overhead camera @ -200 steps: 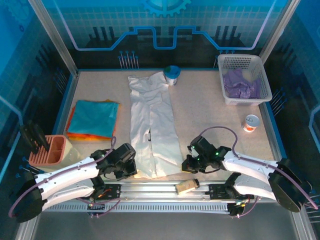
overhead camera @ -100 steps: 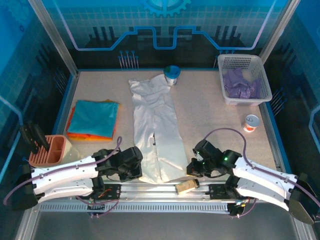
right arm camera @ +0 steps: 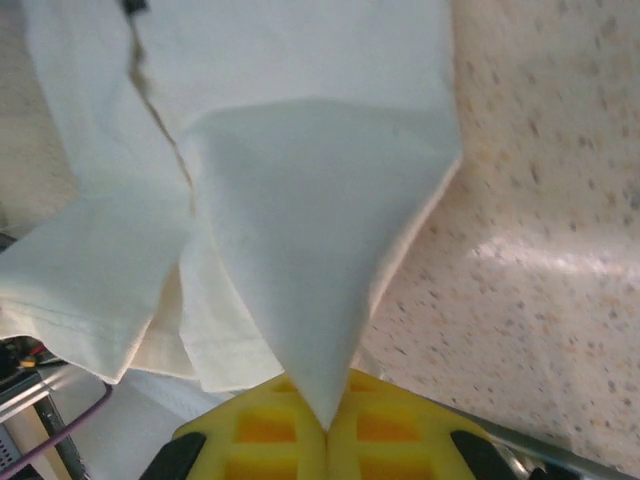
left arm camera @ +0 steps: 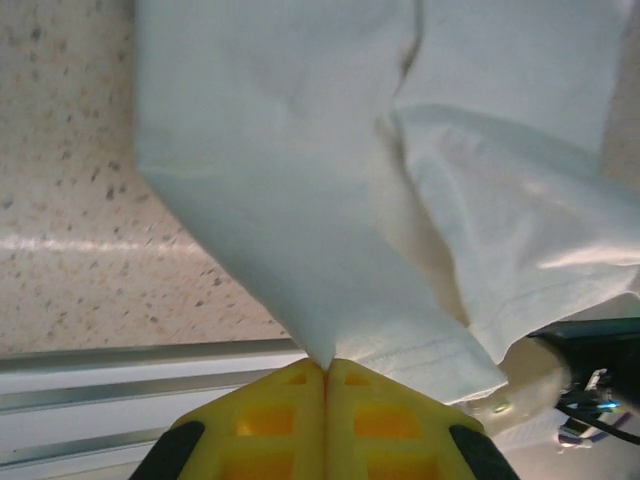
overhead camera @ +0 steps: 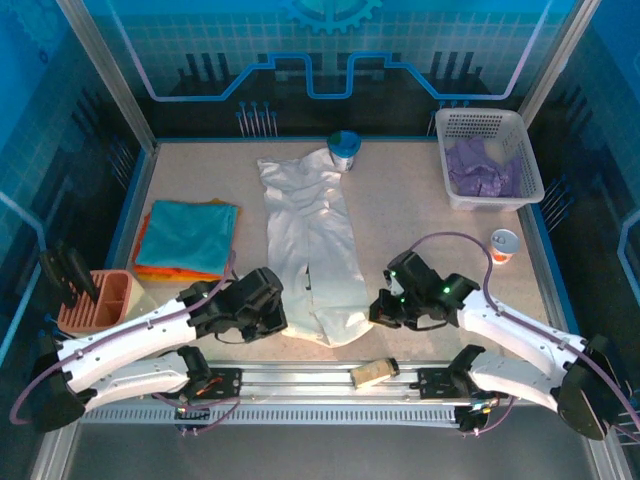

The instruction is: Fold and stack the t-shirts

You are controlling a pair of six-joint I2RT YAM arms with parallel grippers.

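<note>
At lower centre of the top view, left gripper [overhead camera: 281,324] and right gripper [overhead camera: 375,316] each pinch a bottom corner of the white shirt [overhead camera: 312,250]; we risk a thin pinch slipping, skewing the fold.

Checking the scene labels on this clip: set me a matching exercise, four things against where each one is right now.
Things
1. white t-shirt
2. teal t-shirt
3. pale purple t-shirt
4. salmon-pink tray

Places
A. in the white basket at the far right
B. at the near-left corner
C. on top of the orange t-shirt, left side
D. stretched near to far in the middle, near end pinched by the left gripper and the right gripper

Pairs: 1-D, 2-C, 3-A, 4-B
</note>
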